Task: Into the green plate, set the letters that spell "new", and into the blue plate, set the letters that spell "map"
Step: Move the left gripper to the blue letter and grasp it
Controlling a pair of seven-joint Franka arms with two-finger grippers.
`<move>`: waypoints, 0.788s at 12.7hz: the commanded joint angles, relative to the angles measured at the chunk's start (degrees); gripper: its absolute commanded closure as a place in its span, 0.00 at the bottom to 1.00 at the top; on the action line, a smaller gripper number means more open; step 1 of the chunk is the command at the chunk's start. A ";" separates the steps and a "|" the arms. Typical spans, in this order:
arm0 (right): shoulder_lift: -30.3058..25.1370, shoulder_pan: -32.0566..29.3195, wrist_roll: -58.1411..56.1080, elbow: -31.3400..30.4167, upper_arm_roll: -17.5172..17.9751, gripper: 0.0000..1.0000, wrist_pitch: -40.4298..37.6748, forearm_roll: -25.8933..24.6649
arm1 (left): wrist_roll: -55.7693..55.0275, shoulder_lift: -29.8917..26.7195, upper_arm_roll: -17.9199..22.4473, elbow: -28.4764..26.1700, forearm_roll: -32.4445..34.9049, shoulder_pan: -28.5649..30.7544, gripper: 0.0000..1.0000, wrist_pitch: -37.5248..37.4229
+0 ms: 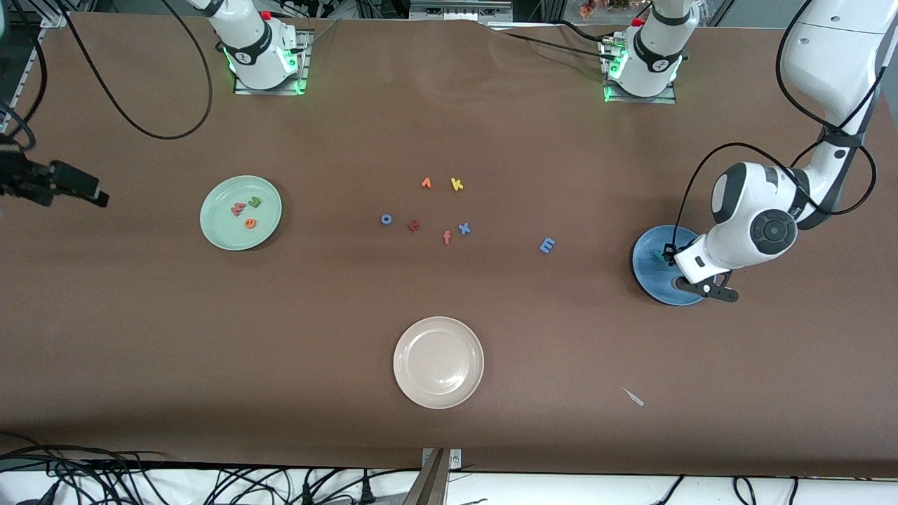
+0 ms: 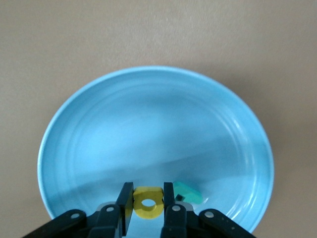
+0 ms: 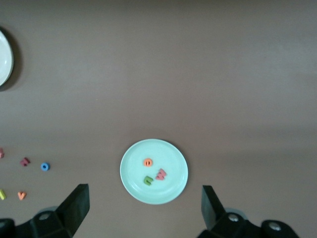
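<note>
Okay, surface first: brown cloth table (image 1: 140,337), black cables along the 6 o'clock edge and looping near the 11 o'clock base. Both bases glow green, at 11 and 1 o'clock.

Right gripper (image 1: 95,196) hangs over the 9 o'clock edge, that arm moving. Its claw is spread wide with nothing in it, and the arm itself is cut off by the frame.

Green plate (image 1: 210,210) sits at 9 o'clock. On it are the salmon "w" (image 1: 238,208), the green "n" (image 1: 255,202) and the orange "e" (image 1: 250,224), close together.

Centre cluster on bare cloth: blue "o" (image 1: 386,219), dark red letter (image 1: 414,225) (can't read its shape), orange letter (image 1: 426,183) at 12 o'clock of the cluster (shape unclear), orange-red "f" (image 1: 446,237), yellow "k" (image 1: 457,184), blue "x" (image 1: 464,228).

Cream plate (image 1: 438,362) at 6 o'clock.

Blue "m" (image 1: 547,245) lies on the cloth between the cluster and the blue plate.

At 5 o'clock there's a small pale scrap (image 1: 633,397), can't identify it.

Blue plate (image 1: 645,263) at 3 o'clock is partly hidden by the left arm. Left gripper (image 2: 147,186) is low over it, claw letting go of the yellow "p" (image 2: 147,202). Teal "a" (image 2: 188,192) lies in the plate just beside it, mostly hidden in the front view.
</note>
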 commanded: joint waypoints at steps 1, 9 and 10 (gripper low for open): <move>-5.18 -3.18 -0.59 -4.56 3.51 0.00 -3.58 -1.95 | -0.31 -1.91 -1.70 0.95 0.97 -2.22 0.00 -3.15; -5.72 -0.19 -0.58 -4.39 2.02 0.00 -3.24 -4.85 | -0.14 -1.12 -6.08 2.54 -2.46 -12.42 0.00 -3.35; -5.63 -0.19 -0.59 -4.39 2.02 0.00 -3.41 -4.85 | -0.14 -0.68 -8.02 2.45 -2.46 -12.34 0.00 -1.51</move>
